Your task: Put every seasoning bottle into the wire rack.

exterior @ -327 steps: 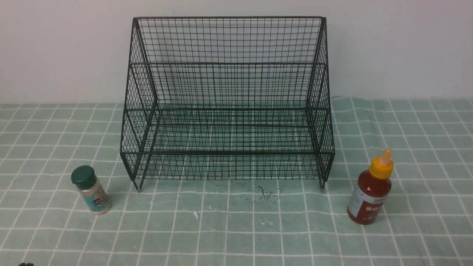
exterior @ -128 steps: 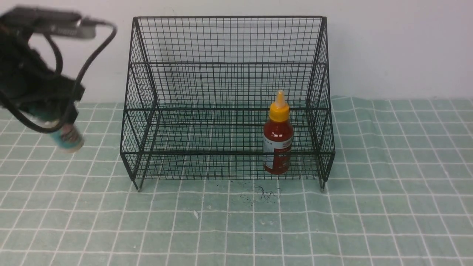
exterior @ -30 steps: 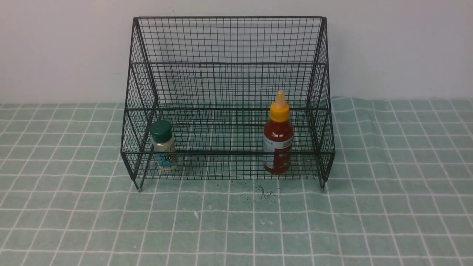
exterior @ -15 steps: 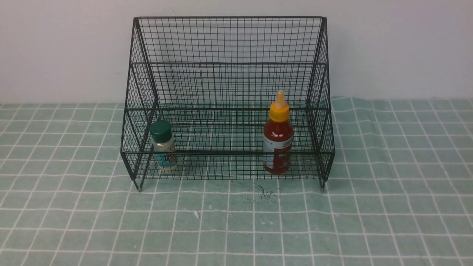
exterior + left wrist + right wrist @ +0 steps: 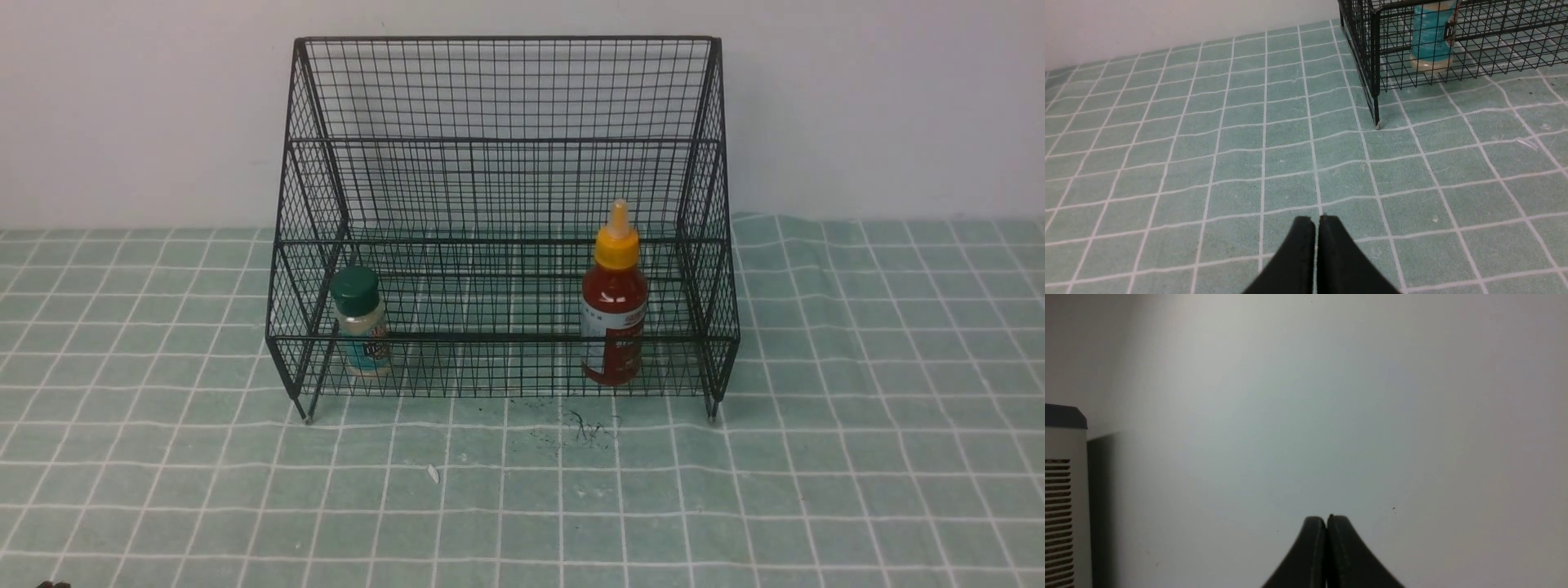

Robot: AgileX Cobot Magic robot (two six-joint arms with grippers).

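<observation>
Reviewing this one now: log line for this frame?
shaker: in rack, left part | sauce bottle: in rack, right part | left claw: shut, no bottle | right claw: shut, no bottle

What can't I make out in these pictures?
- Shaker's top: left wrist view, cut off by the picture's edge.
- Small print on the red bottle: front view, too small, partly behind the rack's wires.
- Rest of the slatted box: right wrist view, cut off by the edge.

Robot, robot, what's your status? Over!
Both grippers shut, empty. Green-capped shaker and red sauce bottle standing inside wire rack. Nothing blocking them from above.
</observation>
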